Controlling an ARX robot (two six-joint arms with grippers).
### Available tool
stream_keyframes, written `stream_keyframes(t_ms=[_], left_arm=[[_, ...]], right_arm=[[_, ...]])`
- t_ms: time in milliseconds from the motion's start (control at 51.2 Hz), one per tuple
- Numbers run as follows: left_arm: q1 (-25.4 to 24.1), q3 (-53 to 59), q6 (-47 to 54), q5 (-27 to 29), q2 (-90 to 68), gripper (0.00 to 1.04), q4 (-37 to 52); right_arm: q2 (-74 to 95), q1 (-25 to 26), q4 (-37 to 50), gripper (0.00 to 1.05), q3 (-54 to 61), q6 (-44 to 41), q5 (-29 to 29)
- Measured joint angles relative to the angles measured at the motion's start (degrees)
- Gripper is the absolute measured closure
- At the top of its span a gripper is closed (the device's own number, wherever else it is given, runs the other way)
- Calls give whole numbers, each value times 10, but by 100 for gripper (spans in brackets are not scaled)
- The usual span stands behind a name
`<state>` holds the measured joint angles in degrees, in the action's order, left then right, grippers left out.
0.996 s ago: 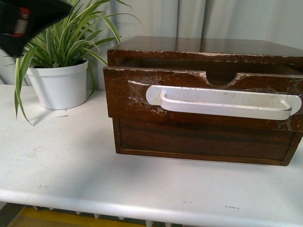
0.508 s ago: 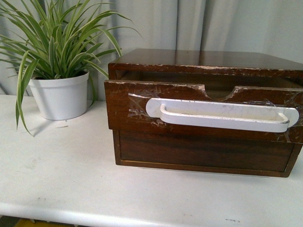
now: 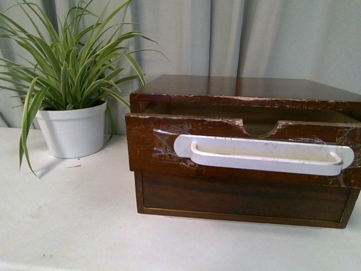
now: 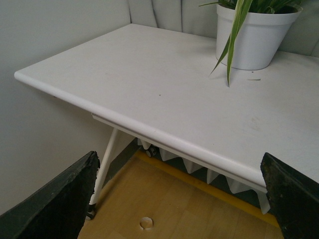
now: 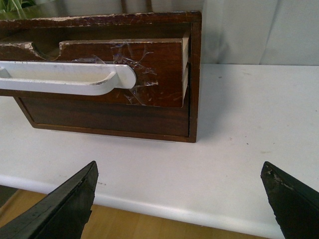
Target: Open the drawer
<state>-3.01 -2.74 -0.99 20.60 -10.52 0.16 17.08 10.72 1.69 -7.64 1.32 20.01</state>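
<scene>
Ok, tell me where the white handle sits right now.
In the front view the white handle runs across the upper drawer front, right of the potted plant, below the half-round notch; the right wrist view shows its end taped on.

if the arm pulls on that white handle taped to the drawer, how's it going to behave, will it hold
The white handle looks stiff, so it probably won't flex. It seems held only by clear tape, wrinkled at the ends, so a sharp tug might peel it off the drawer. Nothing visibly anchors the small cabinet to the smooth white table, so it might slide forward.
</scene>
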Motion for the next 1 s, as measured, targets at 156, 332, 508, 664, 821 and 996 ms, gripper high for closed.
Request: stream_keyframes(t_ms=[156,332,508,664,821,996], left_arm=[[-39,13,2,-120,35,15,8],[-53,21,6,-281,97,42,5],[26,21,7,-212,103,70,-1],[28,21,7,-207,103,100,-1],[28,21,7,-206,103,101,-1],[28,21,7,-206,103,101,-1]], right_arm=[[-19,-36,59,20,25,-6,-106],[-50,-104,70,49,42,-11,-193],[-93,-105,21,77,49,-11,-200],[-166,-106,-16,104,68,-12,-199],[-169,-106,-17,103,72,-13,-199],[-169,-106,-17,103,72,-13,-200]])
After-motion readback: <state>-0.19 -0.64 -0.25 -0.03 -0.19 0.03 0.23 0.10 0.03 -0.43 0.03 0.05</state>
